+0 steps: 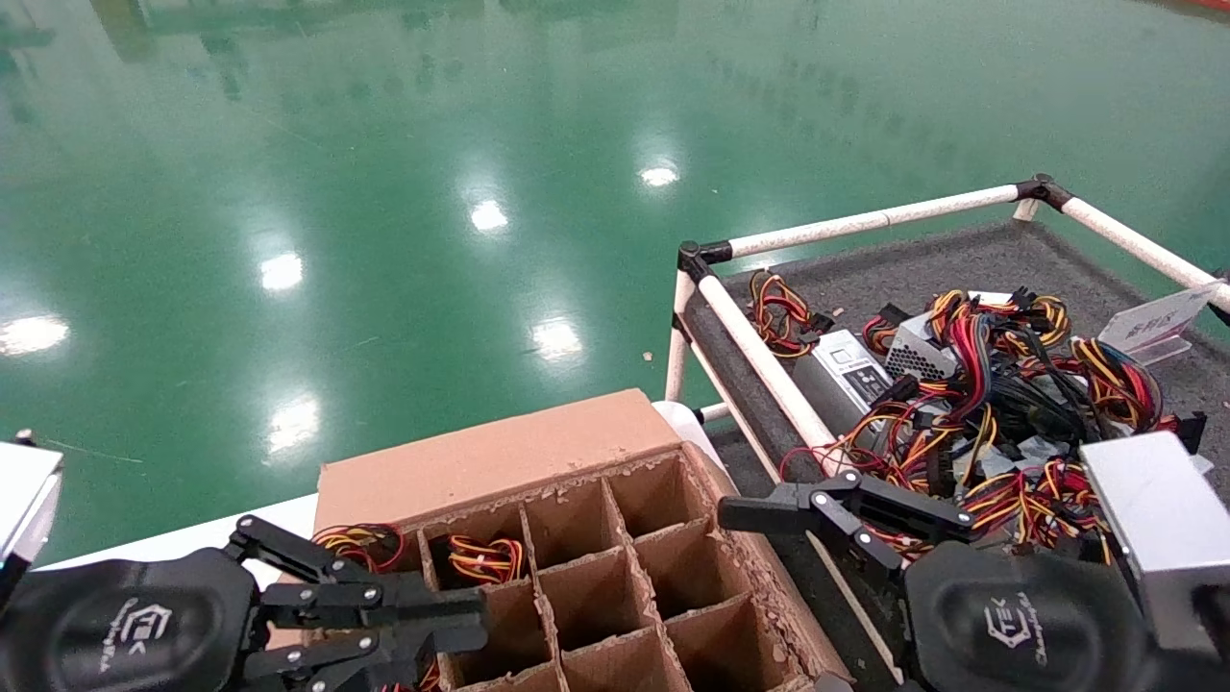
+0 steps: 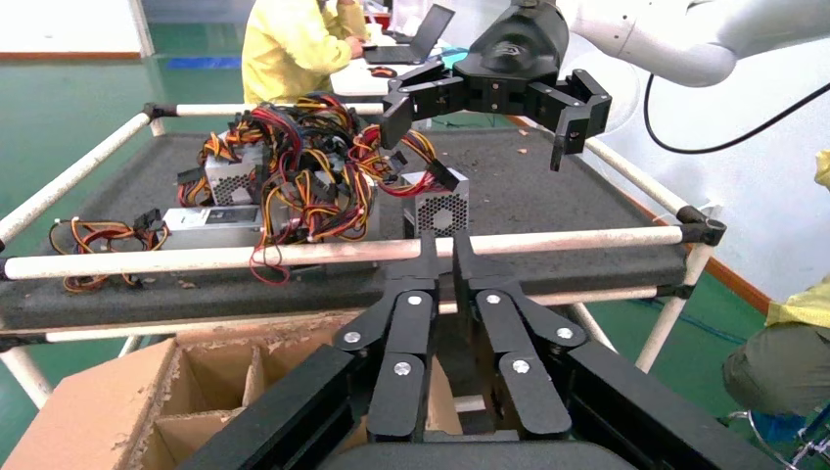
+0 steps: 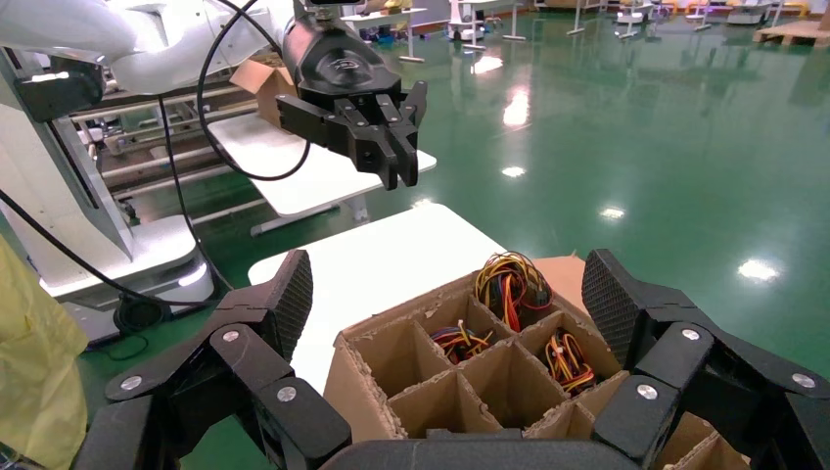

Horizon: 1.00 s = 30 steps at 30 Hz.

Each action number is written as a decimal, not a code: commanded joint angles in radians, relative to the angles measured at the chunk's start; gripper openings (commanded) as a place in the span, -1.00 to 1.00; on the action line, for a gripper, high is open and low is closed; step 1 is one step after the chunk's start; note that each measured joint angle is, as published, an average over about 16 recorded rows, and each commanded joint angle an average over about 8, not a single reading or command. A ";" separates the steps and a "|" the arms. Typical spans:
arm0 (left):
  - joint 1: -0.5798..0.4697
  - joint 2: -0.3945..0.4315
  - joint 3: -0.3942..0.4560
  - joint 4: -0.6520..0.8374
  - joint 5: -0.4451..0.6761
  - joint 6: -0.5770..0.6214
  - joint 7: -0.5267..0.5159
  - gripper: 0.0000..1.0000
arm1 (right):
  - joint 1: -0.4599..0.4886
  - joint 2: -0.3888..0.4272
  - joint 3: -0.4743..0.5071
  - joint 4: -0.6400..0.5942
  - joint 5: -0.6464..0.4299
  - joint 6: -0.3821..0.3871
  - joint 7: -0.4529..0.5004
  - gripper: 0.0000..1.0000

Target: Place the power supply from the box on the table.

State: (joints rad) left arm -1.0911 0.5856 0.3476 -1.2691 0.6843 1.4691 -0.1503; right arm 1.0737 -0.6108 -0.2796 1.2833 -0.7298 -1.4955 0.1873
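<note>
Left pincer (image 1: 480, 615): fingers nearly closed, nothing between them, hovering over the left side of the large brown cardboard box with ragged dividers (image 1: 615, 577). Left wrist view confirms it: both fingertips (image 2: 445, 257) are slightly apart and hold nothing.

Right pincer (image 1: 745, 514): spread wide, empty. It hangs above the gap between the box's right wall and the near white pipe rail (image 1: 759, 360) of the table. The right wrist view shows its two pads (image 3: 612, 304) well apart with the box below between them; the left wrist view shows the same pincer (image 2: 480, 122) open in the air above the table.

Box: a grid of square cells. The far-left cells hold bundles of red, yellow and black wires (image 1: 485, 557); the right wrist view shows three such bundles, one standing above the box rim (image 3: 511, 284). Cells in the middle and on the right look empty. No metal housing visible in any cell, only wires.

Dark grey felt-like table (image 1: 961, 259): carries a tangled pile of wire bundles and silver-grey metal power supplies. One with a perforated vent side (image 1: 918, 358) sits in the pile. A flat white-and-black labelled unit (image 1: 855, 370) lies just beside the near rail. Another silver-grey housing (image 1: 1153, 519) sits at the pile's near right edge, beside the right arm. A small white sign (image 1: 1158, 322) stands at the far right.
</note>
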 commanded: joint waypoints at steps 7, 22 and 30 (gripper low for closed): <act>0.000 0.000 0.000 0.000 0.000 0.000 0.000 -0.42 | 0.000 0.000 0.000 0.000 0.000 0.000 0.000 1.00; 0.000 0.000 0.000 0.000 0.000 0.000 0.000 1.00 | -0.009 0.001 -0.006 -0.016 -0.020 0.012 -0.006 1.00; 0.000 0.000 0.000 0.000 0.000 0.000 0.000 1.00 | -0.029 -0.028 -0.041 -0.061 -0.095 0.038 -0.035 1.00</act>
State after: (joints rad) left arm -1.0913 0.5857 0.3479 -1.2688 0.6842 1.4692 -0.1501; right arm 1.0548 -0.6466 -0.3246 1.2231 -0.8289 -1.4596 0.1536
